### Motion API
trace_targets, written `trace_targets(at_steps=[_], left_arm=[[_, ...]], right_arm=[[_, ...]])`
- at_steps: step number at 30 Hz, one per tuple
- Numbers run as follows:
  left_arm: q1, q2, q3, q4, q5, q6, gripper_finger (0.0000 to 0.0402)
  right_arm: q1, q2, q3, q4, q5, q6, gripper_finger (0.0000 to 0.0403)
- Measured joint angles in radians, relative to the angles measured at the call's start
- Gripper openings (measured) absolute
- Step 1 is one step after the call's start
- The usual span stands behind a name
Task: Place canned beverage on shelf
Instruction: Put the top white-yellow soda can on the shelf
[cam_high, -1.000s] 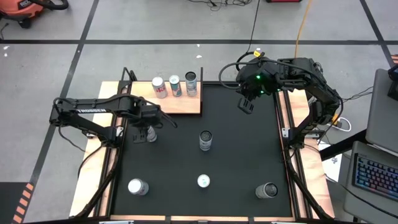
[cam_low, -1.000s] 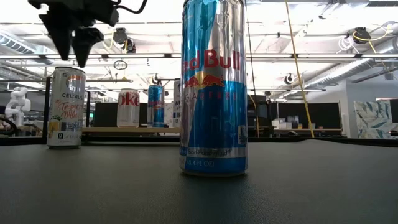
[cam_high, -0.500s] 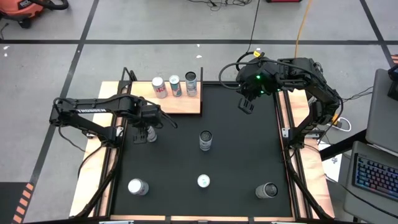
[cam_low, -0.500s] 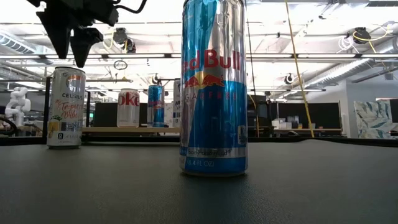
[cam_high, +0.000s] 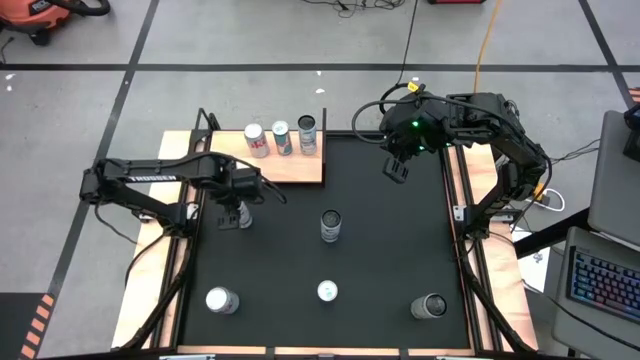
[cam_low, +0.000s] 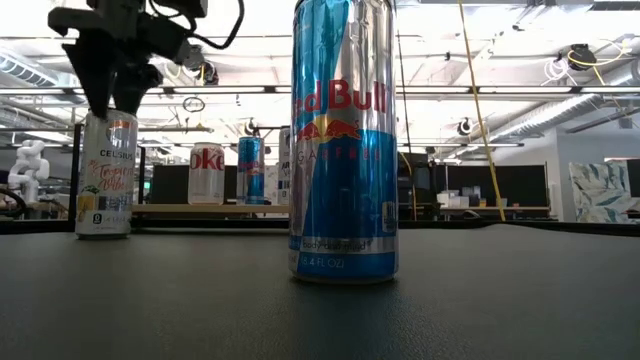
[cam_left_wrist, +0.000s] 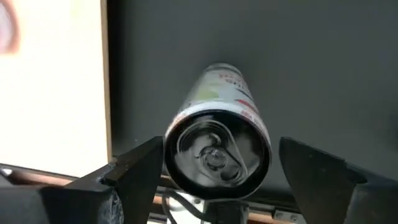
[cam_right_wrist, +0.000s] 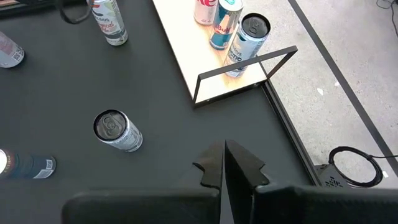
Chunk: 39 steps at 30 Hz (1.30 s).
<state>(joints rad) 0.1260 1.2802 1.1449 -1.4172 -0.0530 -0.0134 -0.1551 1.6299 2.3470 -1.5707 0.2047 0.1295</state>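
Overhead first: my left gripper (cam_high: 234, 214) hangs over a pale slim aluminium can (cam_high: 243, 217) standing on the large black mat (cam_high: 380, 250), just beside the flat light-wood shelf with thin black uprights (cam_high: 296, 168). Three cans already stand on that board. Four others are still scattered across the mat, so I judge the job under halfway. My right gripper (cam_high: 397, 168) waits at the mat's far right edge.

At table height, the left gripper (cam_low: 112, 100) sits just above the can's rim (cam_low: 106, 175), not yet around it.

Through the left wrist camera, the fingers (cam_left_wrist: 134, 174) stand wide either side of the can top (cam_left_wrist: 217, 152) (no contact that I can see).

From the right wrist camera, the right gripper (cam_right_wrist: 224, 163) is pressed closed and empty, with the shelf (cam_right_wrist: 186, 56) ahead.
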Motion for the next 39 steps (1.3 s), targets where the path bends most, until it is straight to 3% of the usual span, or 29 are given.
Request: trace_targets(at_steps=[14, 25, 39], left_arm=[[0.027, 0.000, -0.136, 0.098, 0.078, 0.053, 0.0309], [0.027, 0.000, -0.136, 0.147, 0.079, 0.110, 0.0249], [0.053, 0.001, -0.099, 0.156, 0.082, 0.297, 0.0249]], right_arm=[[0.000, 0.000, 0.000, 0.000, 0.000, -0.003, 0.0000], [0.000, 0.000, 0.000, 0.000, 0.000, -0.003, 0.0000], [0.000, 0.000, 0.000, 0.000, 0.000, -0.003, 0.0000]])
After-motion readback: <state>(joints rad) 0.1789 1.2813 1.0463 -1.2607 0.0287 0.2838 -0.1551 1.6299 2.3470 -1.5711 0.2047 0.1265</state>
